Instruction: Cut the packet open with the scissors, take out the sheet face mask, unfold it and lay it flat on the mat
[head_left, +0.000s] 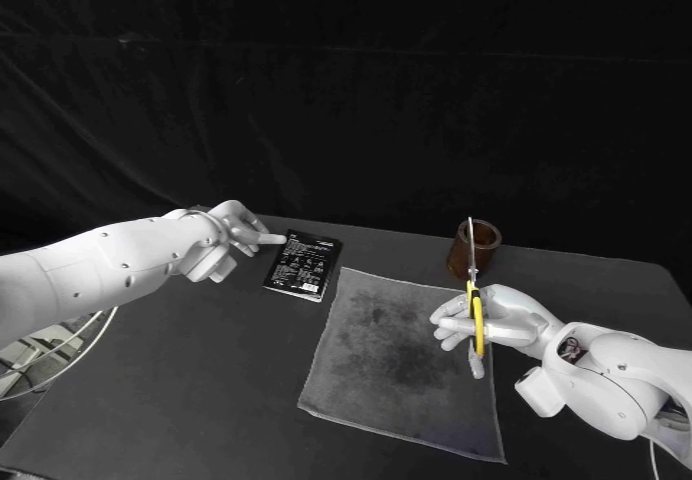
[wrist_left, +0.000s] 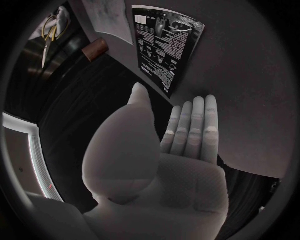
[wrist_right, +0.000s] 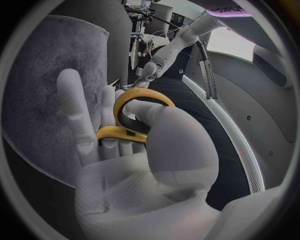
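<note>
The black table (head_left: 159, 400) takes up the lower half of the head view, and the grey mat (head_left: 404, 370) lies on it at lower centre with no mask on it yet. My left hand (head_left: 231, 235) hovers at middle left, fingers straight and side by side, thumb apart, holding nothing. The black packet (head_left: 303, 265) lies flat on the table just right of that hand, beside the mat's upper left corner, and looks uncut. My right hand (head_left: 498, 320), right of centre over the mat's right edge, grips the yellow-handled scissors (head_left: 472, 285) by their loops, with the blades pointing up the frame and seemingly closed. I judge the step in hand to be lifting the packet so the blades can reach it. The packet is thin and flat against the table, so I should work my fingertips under one edge, pinch it firmly away from the sealed end, and hold that end free and taut. The cut should run only along the seal, or the folded mask inside may get nicked. A brown cup (head_left: 479, 245) stands at the mat's upper right corner, right behind the blade tips, and swinging the scissors toward the packet could knock it.
</note>
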